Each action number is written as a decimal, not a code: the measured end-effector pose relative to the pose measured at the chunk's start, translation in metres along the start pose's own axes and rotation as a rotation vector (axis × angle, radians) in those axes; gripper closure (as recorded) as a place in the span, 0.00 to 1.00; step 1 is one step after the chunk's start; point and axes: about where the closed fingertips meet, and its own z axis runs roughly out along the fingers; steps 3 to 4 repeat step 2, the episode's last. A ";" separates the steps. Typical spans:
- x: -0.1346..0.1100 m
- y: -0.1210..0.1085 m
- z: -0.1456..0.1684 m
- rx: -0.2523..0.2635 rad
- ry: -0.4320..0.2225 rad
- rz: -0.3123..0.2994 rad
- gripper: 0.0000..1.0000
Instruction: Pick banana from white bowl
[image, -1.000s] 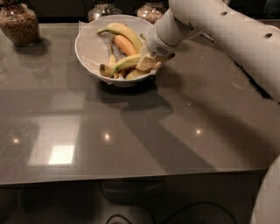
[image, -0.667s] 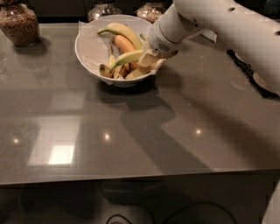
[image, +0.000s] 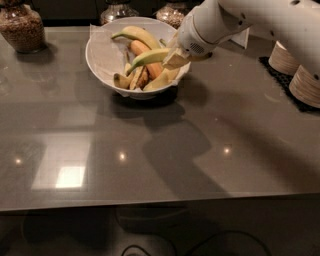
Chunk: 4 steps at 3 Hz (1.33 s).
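Note:
The white bowl with its paper liner stands at the back of the grey table and holds several bananas. My gripper reaches in from the right, over the bowl's right rim. It is shut on the banana, a slender yellow one that is greenish toward its stem. The banana is lifted a little above the others, its stem end pointing left and down. A shorter orange-tinted banana and a thick arched yellow banana lie in the bowl behind it. More banana pieces lie beneath.
A glass jar of brown grains stands at the back left, and two more jars stand behind the bowl. Stacked beige paper bowls sit on a black mat at the right edge. My white arm crosses the upper right.
The gripper has risen slightly with the banana, so the banana now sits higher over the other fruit. The bowl has stayed in place.

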 end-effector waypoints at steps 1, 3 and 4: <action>-0.001 0.011 -0.028 0.012 -0.046 -0.009 1.00; -0.004 0.029 -0.062 0.014 -0.099 -0.034 1.00; -0.004 0.029 -0.062 0.014 -0.099 -0.034 1.00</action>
